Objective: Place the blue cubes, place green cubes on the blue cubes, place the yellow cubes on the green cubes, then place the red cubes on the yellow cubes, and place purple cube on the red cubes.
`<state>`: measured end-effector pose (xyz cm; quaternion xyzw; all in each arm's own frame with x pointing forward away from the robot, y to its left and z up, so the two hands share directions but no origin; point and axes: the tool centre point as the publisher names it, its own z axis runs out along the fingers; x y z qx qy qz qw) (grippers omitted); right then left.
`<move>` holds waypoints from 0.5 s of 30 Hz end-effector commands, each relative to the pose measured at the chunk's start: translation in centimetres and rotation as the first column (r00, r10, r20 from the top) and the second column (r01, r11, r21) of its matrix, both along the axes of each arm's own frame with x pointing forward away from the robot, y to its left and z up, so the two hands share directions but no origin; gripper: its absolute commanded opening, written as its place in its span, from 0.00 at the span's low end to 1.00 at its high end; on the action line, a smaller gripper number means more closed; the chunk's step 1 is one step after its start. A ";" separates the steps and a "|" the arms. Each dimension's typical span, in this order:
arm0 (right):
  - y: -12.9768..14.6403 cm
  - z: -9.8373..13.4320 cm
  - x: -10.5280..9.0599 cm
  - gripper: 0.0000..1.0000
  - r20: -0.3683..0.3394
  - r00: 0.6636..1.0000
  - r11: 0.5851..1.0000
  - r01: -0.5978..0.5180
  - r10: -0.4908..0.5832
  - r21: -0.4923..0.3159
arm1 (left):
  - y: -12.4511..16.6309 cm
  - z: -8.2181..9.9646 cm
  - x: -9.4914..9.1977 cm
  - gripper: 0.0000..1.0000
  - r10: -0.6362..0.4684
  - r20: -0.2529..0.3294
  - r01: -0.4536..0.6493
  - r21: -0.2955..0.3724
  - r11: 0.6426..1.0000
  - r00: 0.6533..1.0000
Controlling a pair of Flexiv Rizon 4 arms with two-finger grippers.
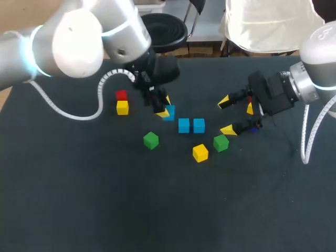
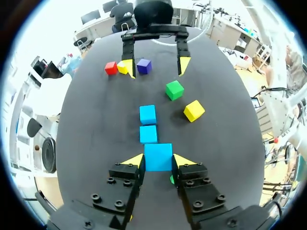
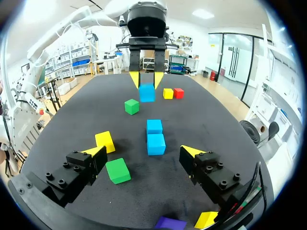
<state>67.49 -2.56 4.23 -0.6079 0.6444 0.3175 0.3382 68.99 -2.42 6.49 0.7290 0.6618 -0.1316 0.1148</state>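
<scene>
Left gripper (image 2: 158,162) is clamping one blue cube (image 2: 158,155), both yellow tips pressing on its sides. That cube is hanging in the air, to the left of the other two blue cubes (image 2: 148,134). Right gripper (image 1: 226,115) is hanging spread wide and gripping nothing.

Count:
- three blue
- two green cubes (image 1: 150,140)
- three yellow cubes (image 1: 200,153)
- two red cubes (image 1: 121,95)
- one purple cube (image 3: 170,223)

The purple, one yellow and one red are lying in a row by a right-gripper finger. The other red is sitting just beside a yellow, off to the left.
</scene>
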 end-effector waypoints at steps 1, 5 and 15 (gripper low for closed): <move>0.0 0.0 0.0 1.00 0.001 1.000 1.000 0.000 0.000 0.002 | -0.1 -1.1 1.1 0.00 0.007 -0.033 -0.007 0.028 1.000 0.999; 0.0 0.0 0.0 1.00 0.001 1.000 1.000 0.000 0.000 0.002 | 0.2 -1.9 1.3 0.00 0.024 -0.041 -0.022 0.058 0.998 0.999; 0.0 0.0 0.0 1.00 0.001 1.000 1.000 0.000 0.000 0.002 | 1.8 -4.1 2.1 0.00 0.079 -0.078 -0.073 0.070 0.995 0.994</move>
